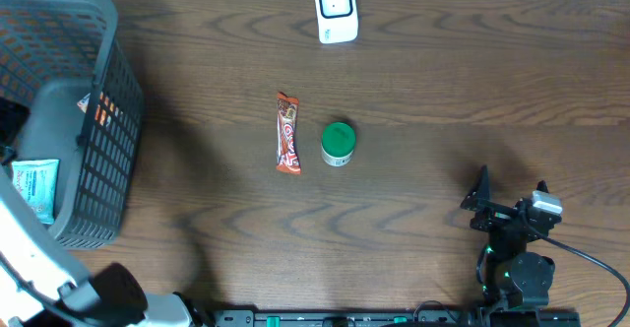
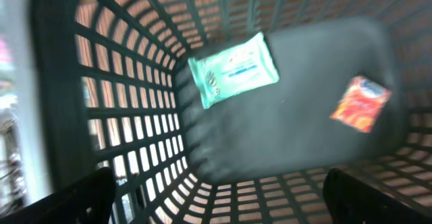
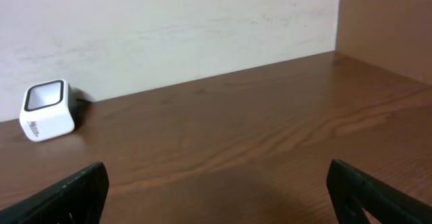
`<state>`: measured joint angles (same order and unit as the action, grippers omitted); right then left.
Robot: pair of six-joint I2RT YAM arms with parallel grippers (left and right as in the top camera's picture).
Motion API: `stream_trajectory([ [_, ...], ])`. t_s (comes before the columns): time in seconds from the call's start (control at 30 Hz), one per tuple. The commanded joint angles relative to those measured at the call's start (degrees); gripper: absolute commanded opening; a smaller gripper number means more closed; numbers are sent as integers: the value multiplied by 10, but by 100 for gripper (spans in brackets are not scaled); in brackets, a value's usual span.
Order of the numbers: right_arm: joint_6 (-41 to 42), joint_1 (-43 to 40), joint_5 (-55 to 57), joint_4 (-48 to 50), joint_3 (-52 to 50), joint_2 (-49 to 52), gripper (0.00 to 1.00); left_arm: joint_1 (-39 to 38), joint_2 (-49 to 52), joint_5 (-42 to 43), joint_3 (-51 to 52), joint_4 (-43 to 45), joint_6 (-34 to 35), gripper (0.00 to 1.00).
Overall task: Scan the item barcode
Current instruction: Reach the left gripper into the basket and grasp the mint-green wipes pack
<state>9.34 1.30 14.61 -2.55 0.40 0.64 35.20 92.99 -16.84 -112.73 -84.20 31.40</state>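
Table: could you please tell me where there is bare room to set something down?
Bare wood spans the right side, between the barcode scanner and the right gripper, and the strip between the basket and the candy bar. The centre is crowded: the candy bar lies beside the green-lidded container.

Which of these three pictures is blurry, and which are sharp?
Left wrist view: smeared, the bars of the basket and the teal packet soft-edged. Right wrist view: sharp, the white scanner crisp. Overhead view: clear, with a soft shadow on the table beside the basket.
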Motion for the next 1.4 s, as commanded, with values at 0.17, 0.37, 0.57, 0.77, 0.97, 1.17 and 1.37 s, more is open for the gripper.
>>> stream_trajectory([
  [0.17,-9,-2,1,-2,-1,-2,99,3,100,-106,52,4,37,98],
  [0.37,-9,-2,1,-2,-1,-2,99,3,181,-113,53,21,-3,98],
  [0.57,-9,-2,1,-2,-1,-2,99,3,294,-113,54,22,-87,98],
  [0.77,-9,-2,1,-2,-1,-2,99,2,372,-167,54,19,-100,98],
  [0.97,-9,-2,1,-2,-1,-2,99,3,415,-188,57,24,-119,99],
  [1.17,-9,-2,1,-2,-1,-2,99,3,428,-188,73,51,-135,98],
  [1.37,-9,-2,1,-2,-1,-2,99,3,428,-188,122,97,-141,98],
])
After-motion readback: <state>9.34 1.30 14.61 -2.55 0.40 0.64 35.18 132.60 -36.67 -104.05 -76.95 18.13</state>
